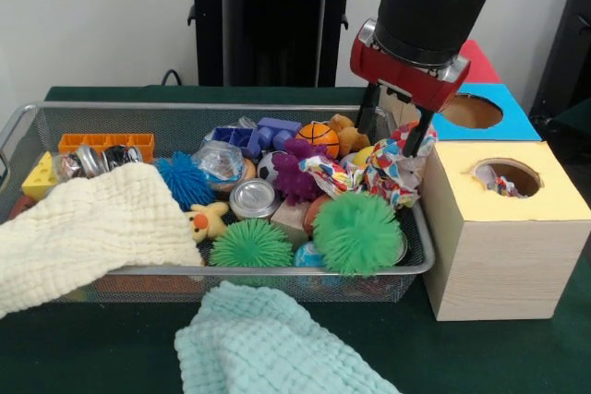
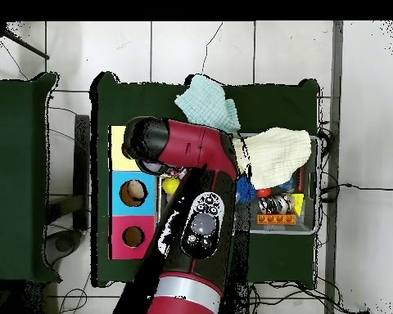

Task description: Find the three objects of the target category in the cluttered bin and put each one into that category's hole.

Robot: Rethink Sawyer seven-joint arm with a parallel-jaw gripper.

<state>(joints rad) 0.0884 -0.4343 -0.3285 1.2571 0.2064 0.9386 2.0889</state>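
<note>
Right now the gripper (image 1: 399, 126) is open around the rope toy (image 1: 369, 171) at the bin's (image 1: 185, 117) end nearest the yellow box (image 1: 503, 228), whose hole (image 1: 506, 175) lies just beside it.

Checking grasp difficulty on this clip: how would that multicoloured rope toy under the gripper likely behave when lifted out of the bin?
The rope toy looks like knotted fabric, so it is probably floppy and would sag and dangle from the gripper. It seems light. Its loops lie across neighbouring toys in the bin, so it may snag or drag the spiky green ball.
</note>
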